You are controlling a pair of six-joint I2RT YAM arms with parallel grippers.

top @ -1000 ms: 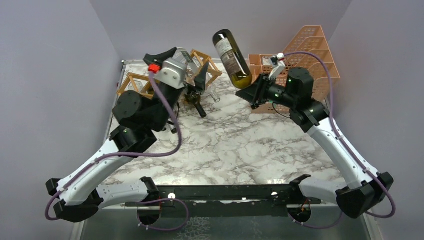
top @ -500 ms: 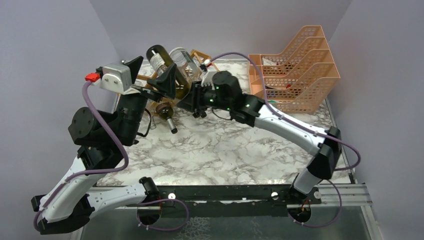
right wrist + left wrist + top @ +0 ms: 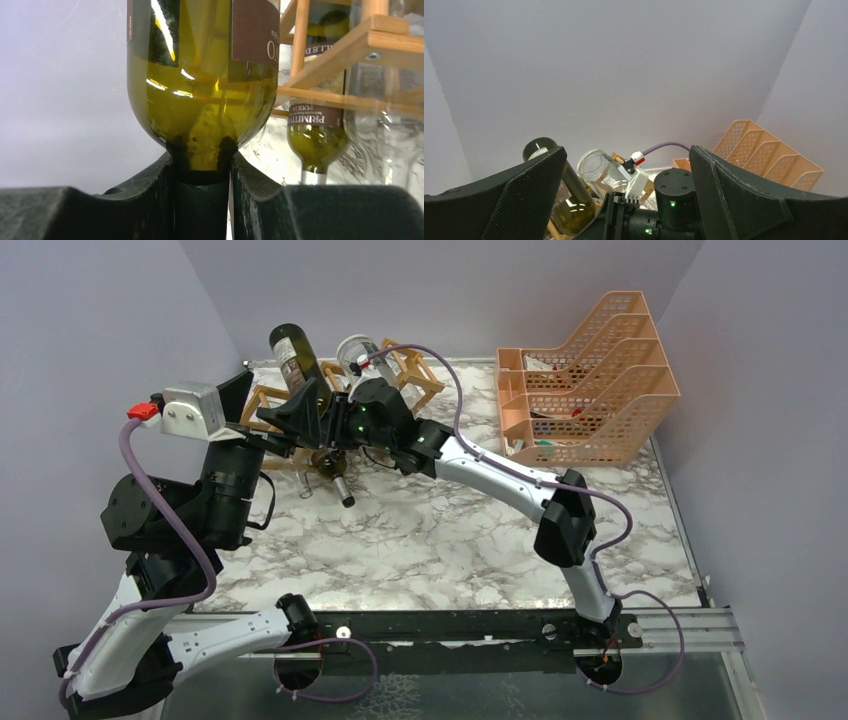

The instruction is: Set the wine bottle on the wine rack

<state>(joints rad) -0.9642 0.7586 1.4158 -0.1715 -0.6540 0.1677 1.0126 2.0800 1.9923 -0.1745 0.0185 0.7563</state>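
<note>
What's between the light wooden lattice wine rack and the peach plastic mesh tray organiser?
Bare white-grey marble tabletop, crossed only by the right arm and its purple cable arching over it, seen in the top view.

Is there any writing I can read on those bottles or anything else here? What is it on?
"PRIMITIV" and "PUGLIA", upside down: label band on the racked bottle.
"O", cut off: brown label on the near wine bottle.
Bottle labels in the top and left wrist views: too small to read.
</note>
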